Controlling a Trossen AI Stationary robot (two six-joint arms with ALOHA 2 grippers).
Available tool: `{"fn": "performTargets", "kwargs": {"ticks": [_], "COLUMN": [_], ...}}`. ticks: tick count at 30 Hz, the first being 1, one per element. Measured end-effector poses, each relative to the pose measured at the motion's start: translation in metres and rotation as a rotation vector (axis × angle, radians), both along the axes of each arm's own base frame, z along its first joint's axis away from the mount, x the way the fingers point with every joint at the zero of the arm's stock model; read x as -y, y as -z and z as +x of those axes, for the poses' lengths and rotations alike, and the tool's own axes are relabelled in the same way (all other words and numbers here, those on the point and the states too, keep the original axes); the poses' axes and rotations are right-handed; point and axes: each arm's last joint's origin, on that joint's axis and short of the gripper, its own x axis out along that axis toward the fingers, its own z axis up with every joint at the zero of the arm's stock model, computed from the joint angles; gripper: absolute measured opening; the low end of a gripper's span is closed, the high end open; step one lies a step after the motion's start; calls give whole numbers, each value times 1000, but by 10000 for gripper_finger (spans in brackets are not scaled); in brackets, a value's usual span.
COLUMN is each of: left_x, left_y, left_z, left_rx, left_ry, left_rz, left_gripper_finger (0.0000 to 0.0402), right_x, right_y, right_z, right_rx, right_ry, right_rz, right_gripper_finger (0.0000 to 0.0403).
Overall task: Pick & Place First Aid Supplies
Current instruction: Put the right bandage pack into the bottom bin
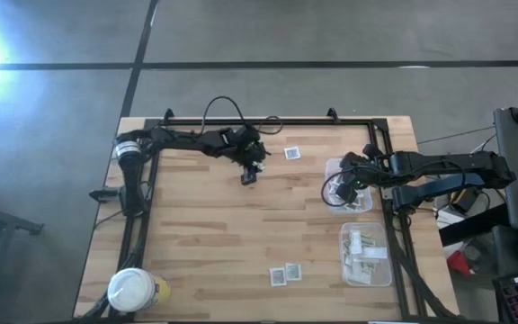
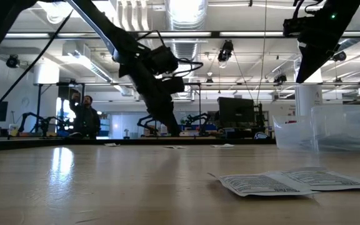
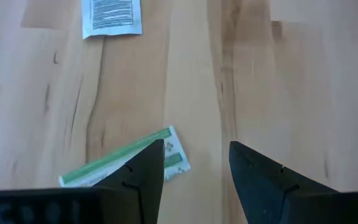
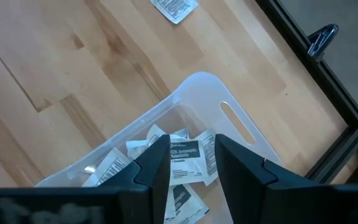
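Both jaws gape empty; only left wrist view reveals green strip (image 3: 126, 163) beneath.

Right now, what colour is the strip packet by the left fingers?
Green and white strip packet; left wrist view shows it best.

Bench (image 1: 214, 225) was pale blond wood with darker grain streaks, framed by a black rail (image 1: 268, 120). Floor (image 1: 331, 31) was grey with dark lines. Square packets (image 1: 285, 274) were white with dark print; another one (image 3: 111, 17) showed black text lines on white. Strip (image 3: 166, 152) was white with green bands. Both tubs (image 4: 210, 102) were clear, the nearer one (image 1: 367, 255) holding white and pale green pieces. Jar (image 1: 137, 291) had a white lid and a yellowish side. Left end effector (image 3: 194, 168) and right end effector (image 4: 191, 158) were both black, arms dark.
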Motion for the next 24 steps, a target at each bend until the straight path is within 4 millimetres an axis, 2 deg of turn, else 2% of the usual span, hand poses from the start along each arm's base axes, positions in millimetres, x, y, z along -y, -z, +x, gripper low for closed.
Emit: {"fn": "performTargets", "kwargs": {"ticks": [8,20,24], "left_x": [-5,-8,-7], "left_y": [20,57,76], "left_z": [12,14,11], "left_rx": [-42,-191,-262], "left_ry": [4,-53,-53], "left_rz": [3,-47,-74], "left_gripper_finger": [175,174,148], "right_x": [0,0,0], "right_y": [0,-1,-1], "right_z": [0,2,2], "right_rx": [5,21,31], "right_ry": [3,3,3], "right_rz": [1,1,1], "right_gripper_finger": [122,125,118]}}
